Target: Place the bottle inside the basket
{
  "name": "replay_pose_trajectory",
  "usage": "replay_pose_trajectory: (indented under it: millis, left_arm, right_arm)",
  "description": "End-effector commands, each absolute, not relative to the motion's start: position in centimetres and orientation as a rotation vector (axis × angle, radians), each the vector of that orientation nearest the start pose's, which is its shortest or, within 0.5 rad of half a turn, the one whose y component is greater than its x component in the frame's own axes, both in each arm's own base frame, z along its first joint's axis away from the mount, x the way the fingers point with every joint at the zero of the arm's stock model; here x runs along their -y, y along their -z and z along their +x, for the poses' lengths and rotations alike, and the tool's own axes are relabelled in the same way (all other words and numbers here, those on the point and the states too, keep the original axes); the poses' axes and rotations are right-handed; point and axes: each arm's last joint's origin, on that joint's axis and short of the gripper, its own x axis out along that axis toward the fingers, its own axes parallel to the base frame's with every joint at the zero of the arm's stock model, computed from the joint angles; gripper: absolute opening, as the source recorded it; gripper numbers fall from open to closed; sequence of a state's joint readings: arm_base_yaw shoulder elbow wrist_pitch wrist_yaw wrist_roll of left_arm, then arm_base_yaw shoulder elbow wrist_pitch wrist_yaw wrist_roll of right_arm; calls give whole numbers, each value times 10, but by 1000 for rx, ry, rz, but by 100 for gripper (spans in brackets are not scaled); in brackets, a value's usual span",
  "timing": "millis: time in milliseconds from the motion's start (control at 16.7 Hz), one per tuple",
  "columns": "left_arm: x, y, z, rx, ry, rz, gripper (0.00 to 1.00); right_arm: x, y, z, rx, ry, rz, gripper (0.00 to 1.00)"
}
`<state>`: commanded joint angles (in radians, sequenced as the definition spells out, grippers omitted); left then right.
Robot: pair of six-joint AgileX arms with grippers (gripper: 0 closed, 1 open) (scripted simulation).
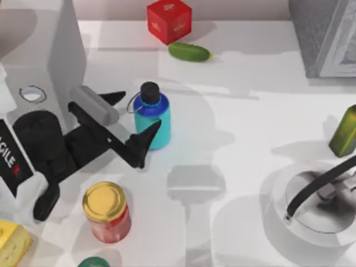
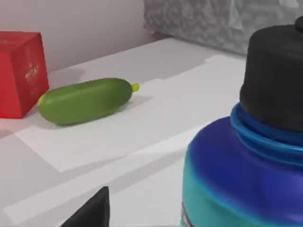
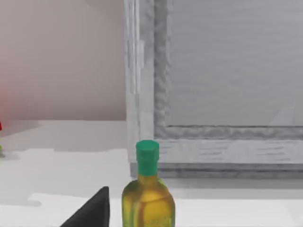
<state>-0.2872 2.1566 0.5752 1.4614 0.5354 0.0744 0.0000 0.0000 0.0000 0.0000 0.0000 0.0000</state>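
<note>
Bottle (image 1: 154, 119): upright on tabletop (image 1: 239, 128), basket (image 1: 278, 214) at its 4 o'clock, well apart | left gripper (image 1: 130, 117): fingers spread, straddling bottle, not clenched | right arm: parked beside basket | risk: off-centre closure could tip bottle.

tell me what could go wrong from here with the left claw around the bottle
The left claw is open astride the bottle, low on its body; a loose or off-centre close might tip it. The thin loop strap near one finger could snag. The basket sits far right under a black handle, which could block the drop.
</note>
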Motion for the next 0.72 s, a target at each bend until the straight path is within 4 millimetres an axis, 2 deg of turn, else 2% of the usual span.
replay_pose_trajectory:
  millis: [180, 420, 660, 720]
  left_arm:
    - [119, -57, 319, -88, 803, 41, 100]
    - [135, -45, 323, -94, 805, 39, 100]
    - [135, -45, 323, -93, 805, 39, 100]
    - [135, -45, 323, -93, 805, 39, 92]
  right_arm:
    - [1, -160, 106, 0, 0, 0, 100]
    - [1, -160, 106, 0, 0, 0, 100]
    - [1, -160, 106, 0, 0, 0, 100]
    - [1, -160, 106, 0, 0, 0, 100]
